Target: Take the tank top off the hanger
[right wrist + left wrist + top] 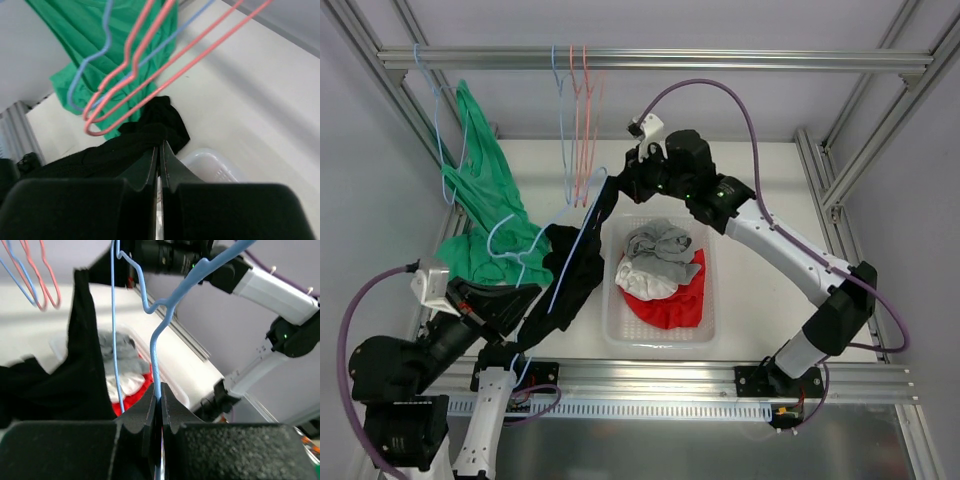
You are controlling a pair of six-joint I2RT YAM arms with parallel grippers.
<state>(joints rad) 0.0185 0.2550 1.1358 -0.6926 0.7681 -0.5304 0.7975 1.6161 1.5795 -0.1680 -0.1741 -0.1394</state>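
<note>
One white worktop (760, 200) fills the frame under an aluminium rail (720, 60). The black tank top (570, 270) hangs above its left half as a long, limp, matte band, running from near the near-left corner up toward the middle, just beside the left wall of the basket (712, 290). A green garment (485, 190), thin and creased, drapes from the rail down to the left edge. The basket is translucent white plastic, rectangular, and holds crumpled grey cloth (660, 245), white cloth (645, 280) and red cloth (675, 300). The light-blue hanger (155, 365) is thin bent wire lying along the tank top; whether a strap is looped over it cannot be told. Bare pink hangers (582, 120) dangle from the rail at the far edge. The top view alone shows the whole stretched garment and both arms. The left wrist view shows the left gripper (159, 395) closed tight on the blue wire, the serrated black jaws meeting around it, with the black fabric hanging to one side. The right wrist view shows the right gripper (160, 147) with its jaws pressed together on a bunched fold of the black fabric, the pink wires crossing close overhead and the green cloth behind them.
</note>
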